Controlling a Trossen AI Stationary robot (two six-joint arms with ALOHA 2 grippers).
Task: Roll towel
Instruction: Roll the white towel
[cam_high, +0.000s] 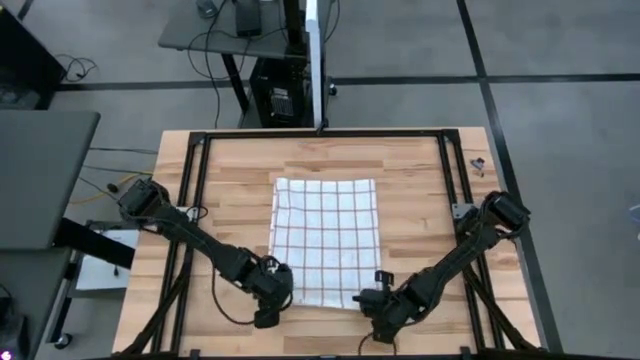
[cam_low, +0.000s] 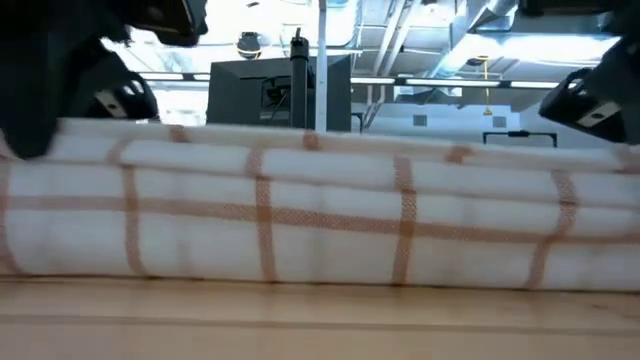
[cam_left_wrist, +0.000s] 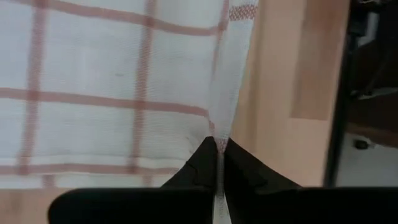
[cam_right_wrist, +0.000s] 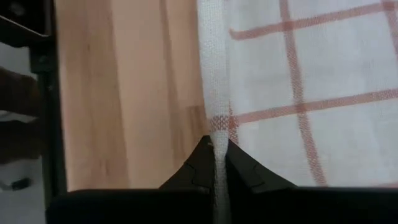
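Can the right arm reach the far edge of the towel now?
Probably not: the right end effector is shut on the towel at its near corner, as is the left end effector; it would have to let go first.

bright even light, soft blur

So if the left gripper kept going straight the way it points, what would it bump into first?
Only the towel. The left gripper is shut on the towel's edge and points along it, with bare table beside. How far the cloth runs ahead is hard to judge.
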